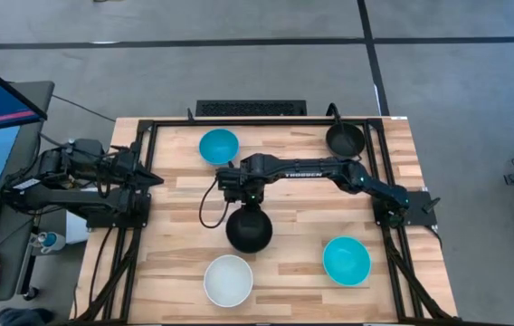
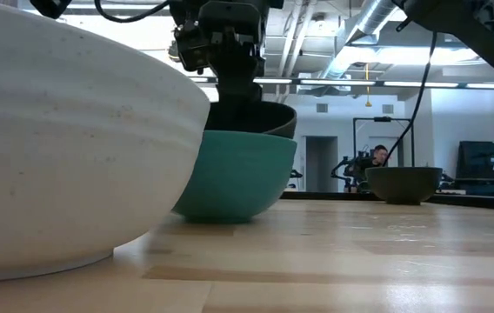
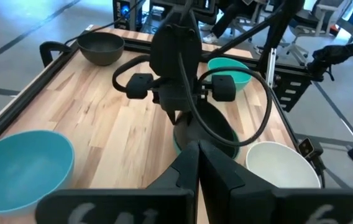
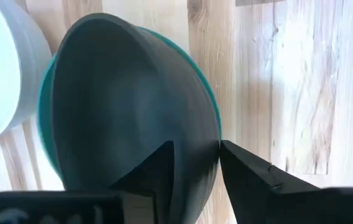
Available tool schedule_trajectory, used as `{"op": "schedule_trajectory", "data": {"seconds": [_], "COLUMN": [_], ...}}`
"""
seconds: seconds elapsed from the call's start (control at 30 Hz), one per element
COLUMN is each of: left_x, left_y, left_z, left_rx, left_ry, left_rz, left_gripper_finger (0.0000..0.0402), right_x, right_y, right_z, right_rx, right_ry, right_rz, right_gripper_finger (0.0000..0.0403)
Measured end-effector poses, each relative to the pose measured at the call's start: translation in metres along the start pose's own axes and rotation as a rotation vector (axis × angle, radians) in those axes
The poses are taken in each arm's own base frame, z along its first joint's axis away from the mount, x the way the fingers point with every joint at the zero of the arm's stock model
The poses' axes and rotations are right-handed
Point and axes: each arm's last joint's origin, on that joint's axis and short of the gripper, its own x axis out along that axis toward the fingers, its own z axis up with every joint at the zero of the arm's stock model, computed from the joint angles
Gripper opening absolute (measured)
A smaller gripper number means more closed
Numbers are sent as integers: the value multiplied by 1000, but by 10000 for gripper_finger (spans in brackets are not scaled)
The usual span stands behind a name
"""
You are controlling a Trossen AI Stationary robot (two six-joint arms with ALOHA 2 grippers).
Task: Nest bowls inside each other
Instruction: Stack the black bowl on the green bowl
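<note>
The right gripper stands over the middle of the table, its fingers part open astride the rim of a black bowl that sits tilted inside the dark teal bowl. The white bowl lies just beside this pair, apparently not touching it. The left gripper waits at the table's left edge, fingers together and empty.
</note>
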Motion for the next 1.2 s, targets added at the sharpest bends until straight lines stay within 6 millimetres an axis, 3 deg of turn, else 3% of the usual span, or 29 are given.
{"op": "schedule_trajectory", "data": {"seconds": [0.53, 0.7, 0.9, 1.1, 1.2], "left_x": [0, 0, 0, 0, 0], "left_y": [0, 1, 1, 1, 1], "left_z": [-1, -1, -1, -1, -1], "left_rx": [18, 23, 23, 24, 24], "left_ry": [10, 12, 12, 11, 10], "left_rz": [12, 13, 13, 29, 30], "left_gripper_finger": [0, 0, 0, 0, 0], "right_x": [-5, -6, -5, -4, -2], "right_y": [-9, -12, -13, -7, 0], "right_z": [-7, -7, -7, -7, -8], "right_rx": [23, 31, -9, 10, -14], "right_ry": [69, 64, 60, 70, 76], "right_rz": [115, 105, 56, 51, 43], "right_gripper_finger": [128, 94, 16, 26, 13]}}
